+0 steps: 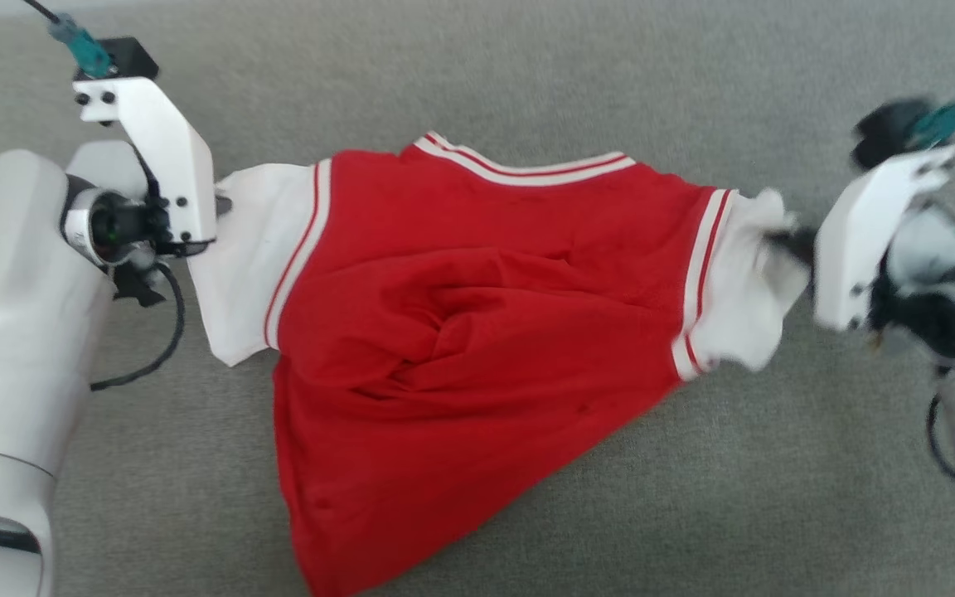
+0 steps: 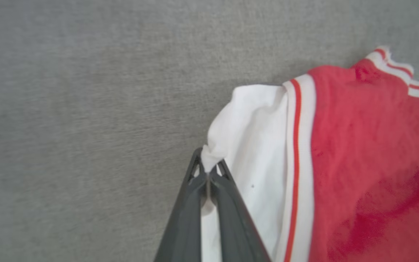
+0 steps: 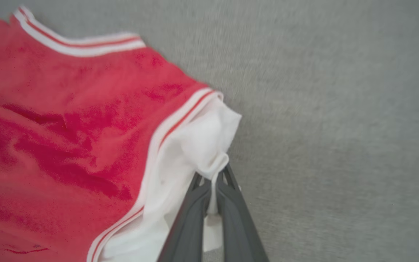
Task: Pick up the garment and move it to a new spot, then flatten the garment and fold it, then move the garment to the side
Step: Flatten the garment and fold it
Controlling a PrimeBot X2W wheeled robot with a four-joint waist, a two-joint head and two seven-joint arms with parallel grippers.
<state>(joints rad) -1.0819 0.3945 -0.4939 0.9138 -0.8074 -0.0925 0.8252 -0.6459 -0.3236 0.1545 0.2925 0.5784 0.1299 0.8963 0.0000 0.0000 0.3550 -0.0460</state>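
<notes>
The garment [image 1: 477, 332], a red jersey with white sleeves and red-white striped trim, hangs stretched between my two arms above the grey surface, its hem trailing toward the bottom of the head view. My left gripper [image 2: 208, 174] is shut on the edge of one white sleeve [image 2: 256, 145]; in the head view that gripper [image 1: 220, 203] sits at the shirt's left end. At the opposite end, my right gripper [image 3: 214, 178] is shut on the other white sleeve [image 3: 202, 142], blurred in the head view [image 1: 788, 240]. The collar trim [image 1: 519, 170] faces away from me. No lettering shows.
Grey carpet-like surface [image 1: 527, 75] lies all around the shirt. My left arm's pale forearm [image 1: 5, 315] fills the lower left, with a black cable [image 1: 154, 348] looping beside it. The right arm's wrist [image 1: 933, 290] stands at the right edge.
</notes>
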